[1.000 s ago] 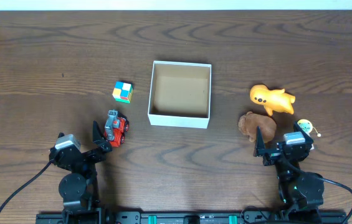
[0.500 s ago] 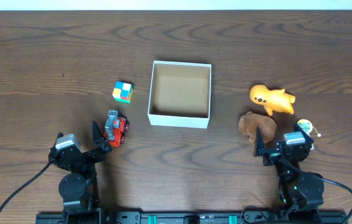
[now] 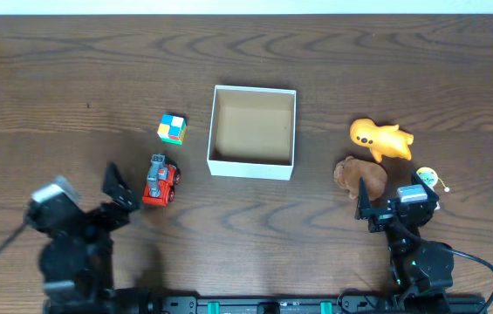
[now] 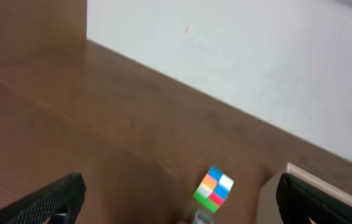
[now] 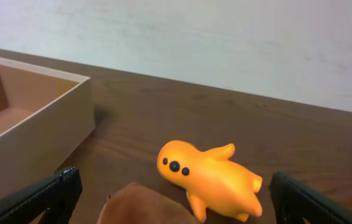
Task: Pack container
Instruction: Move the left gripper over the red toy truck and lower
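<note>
Overhead first: your container (image 3: 251,166) sits roughly mid-tabletop (image 3: 54,78), upright, with nothing in it that you can see, just the tan cardboard floor. Left of it there's a multicolored cube (image 3: 171,129), and nearer you a red toy vehicle (image 3: 160,180), both close to the box but not touching it. Off to the right you've got an orange figure (image 3: 380,139), a brown toy (image 3: 359,175) right up against it, and a small round yellowish thing (image 3: 428,179) too tiny to make out. Your left end effector (image 3: 119,202) sits low on the left, just beside the red vehicle. The right end effector (image 3: 367,210) is right by the brown toy.

Left wrist view: the end effector (image 4: 177,190) is spread wide and gripping nothing. The cube (image 4: 214,188) sits out in front between the fingers (image 4: 57,198), and a corner of the container (image 4: 268,200) pokes in on the right.

Right wrist view: this end effector (image 5: 172,190) is wide too and empty. The orange figure (image 5: 216,177) lies on its side dead ahead, the brown toy (image 5: 143,205) is at the bottom edge, and the container (image 5: 42,134) is off to the left.
</note>
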You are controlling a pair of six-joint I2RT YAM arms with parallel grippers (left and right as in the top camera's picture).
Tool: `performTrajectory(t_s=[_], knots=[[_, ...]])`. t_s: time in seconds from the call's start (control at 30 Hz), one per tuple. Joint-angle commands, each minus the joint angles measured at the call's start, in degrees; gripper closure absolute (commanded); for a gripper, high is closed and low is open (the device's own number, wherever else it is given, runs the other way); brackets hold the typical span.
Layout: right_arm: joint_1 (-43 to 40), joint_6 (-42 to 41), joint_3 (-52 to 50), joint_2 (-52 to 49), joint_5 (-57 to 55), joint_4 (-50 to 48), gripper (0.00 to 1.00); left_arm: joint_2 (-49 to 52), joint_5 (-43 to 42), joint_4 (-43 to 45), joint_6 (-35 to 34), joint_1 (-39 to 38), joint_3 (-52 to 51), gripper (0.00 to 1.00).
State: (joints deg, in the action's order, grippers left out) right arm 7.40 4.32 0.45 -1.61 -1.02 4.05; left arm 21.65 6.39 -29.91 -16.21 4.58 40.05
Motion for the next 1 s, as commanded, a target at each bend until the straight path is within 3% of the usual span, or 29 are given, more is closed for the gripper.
performTrajectory(t_s=[0.0,0.23,0.43,0.6,0.97], knots=[[-0.3,-0.9,-0.1,-0.1,0.0,0.2,0.01,12.7,0.4,-5.8,2.9,-0.3,12.1,0.02],[-0.3,-0.9,-0.1,-0.1,0.0,0.2,0.01,43.9,-3.1,-25.6,14.2,-0.3,37.9,0.02],[-0.3,-0.9,-0.1,-0.1,0.0,0.2,0.01,62.4,-9.9,-26.2,20.6,-0.5,45.5,0.02],[-0.3,-0.9,-0.1,-0.1,0.0,0.2,0.01,69.0,-17.6,-26.4,25.2,-1.5,45.5,0.02],[-0.3,-0.9,-0.1,-0.1,0.0,0.2,0.01,70.2,-16.8,-27.6,25.1,-6.0,44.3,0.02]])
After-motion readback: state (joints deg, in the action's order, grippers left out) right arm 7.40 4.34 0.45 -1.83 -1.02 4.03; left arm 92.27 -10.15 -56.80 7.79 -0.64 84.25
